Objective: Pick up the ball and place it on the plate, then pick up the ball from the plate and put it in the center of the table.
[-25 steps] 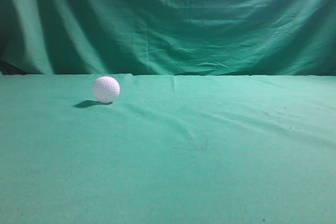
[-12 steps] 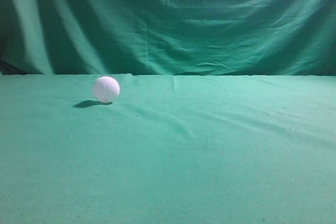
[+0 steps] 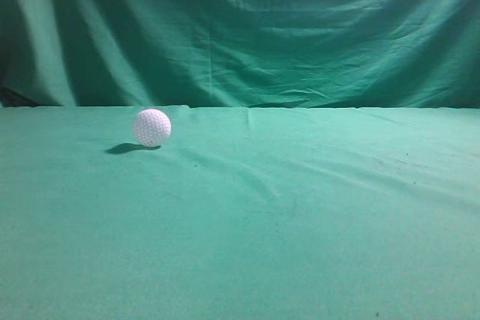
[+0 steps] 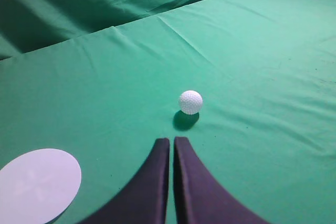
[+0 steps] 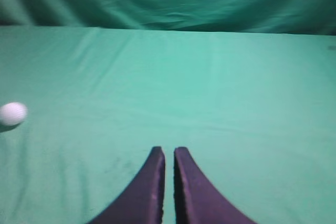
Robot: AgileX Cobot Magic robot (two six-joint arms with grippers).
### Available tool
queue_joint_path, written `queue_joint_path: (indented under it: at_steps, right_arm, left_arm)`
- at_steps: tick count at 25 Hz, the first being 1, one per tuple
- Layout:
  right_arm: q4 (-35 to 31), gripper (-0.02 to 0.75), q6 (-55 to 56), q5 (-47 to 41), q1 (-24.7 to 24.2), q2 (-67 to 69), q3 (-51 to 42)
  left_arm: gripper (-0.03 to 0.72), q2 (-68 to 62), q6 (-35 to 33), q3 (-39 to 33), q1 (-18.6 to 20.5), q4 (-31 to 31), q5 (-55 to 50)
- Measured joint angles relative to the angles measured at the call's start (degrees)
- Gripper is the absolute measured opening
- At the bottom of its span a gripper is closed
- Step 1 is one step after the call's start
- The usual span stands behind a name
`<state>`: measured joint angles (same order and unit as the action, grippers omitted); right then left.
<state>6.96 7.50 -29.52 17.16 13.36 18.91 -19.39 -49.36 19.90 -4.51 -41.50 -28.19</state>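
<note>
The ball [image 3: 151,127] sits on the green tabletop [image 3: 300,222] toward the far edge and left of the middle, free of any contact, with its shadow falling to its left in the exterior view. From the left wrist view the left gripper [image 4: 171,141] hangs above the cloth with the ball just ahead of its tips and slightly to their right; its two dark fingers are drawn together with only a thin slit between them, and they hold nothing. The plate [image 4: 38,184], a flat white disc, lies nearer the left arm's side of the tabletop, off to the left of the gripper in that view. The right gripper [image 5: 168,151] is likewise narrowed to a slit and empty, with the ball far off at the left border of its view.

The step in hand appears to be the first pickup, and the left arm is the better placed. To do it well the fingers need to spread clearly wider than the ball before descending, then straddle it so the pads meet it at its widest line. A round ball on wrinkled cloth will likely roll if one finger touches first, so centring matters. Whether the plate has a raised rim is hard to tell from here; if it is flat, a low, gentle release would suit.
</note>
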Motion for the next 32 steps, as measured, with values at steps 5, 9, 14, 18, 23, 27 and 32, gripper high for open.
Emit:
queue_joint_path:
  at_steps: [5, 9, 14, 18, 23, 27, 32]
  right_arm:
    - [0.22, 0.059, -0.31, 1.62, -8.33, -7.34, -3.56]
    - [-0.58, 0.059, -0.31, 8.49, -12.03, -11.11, -11.5]
    - [-1.03, 0.059, -0.31, 11.63, -12.59, -13.85, -19.22]
    - [-1.03, 0.059, -0.31, 11.24, -12.59, -13.85, -20.47]
    - [-1.03, 0.059, -0.31, 8.47, -12.59, -13.85, -20.47]
    - [-1.03, 0.059, -0.31, 7.93, -12.59, -13.85, -20.47]
    - [-1.03, 0.059, -0.31, 7.9, -12.59, -13.85, -20.47]
  left_arm:
    - [0.0, 0.0, 0.0, 0.0, 0.0, 0.0, 0.0]
    - [0.0, 0.0, 0.0, 0.0, 0.0, 0.0, 0.0]
    - [0.0, 0.0, 0.0, 0.0, 0.0, 0.0, 0.0]
    - [0.0, 0.0, 0.0, 0.0, 0.0, 0.0, 0.0]
    - [0.0, 0.0, 0.0, 0.0, 0.0, 0.0, 0.0]
    - [0.0, 0.0, 0.0, 0.0, 0.0, 0.0, 0.0]
    - [0.0, 0.0, 0.0, 0.0, 0.0, 0.0, 0.0]
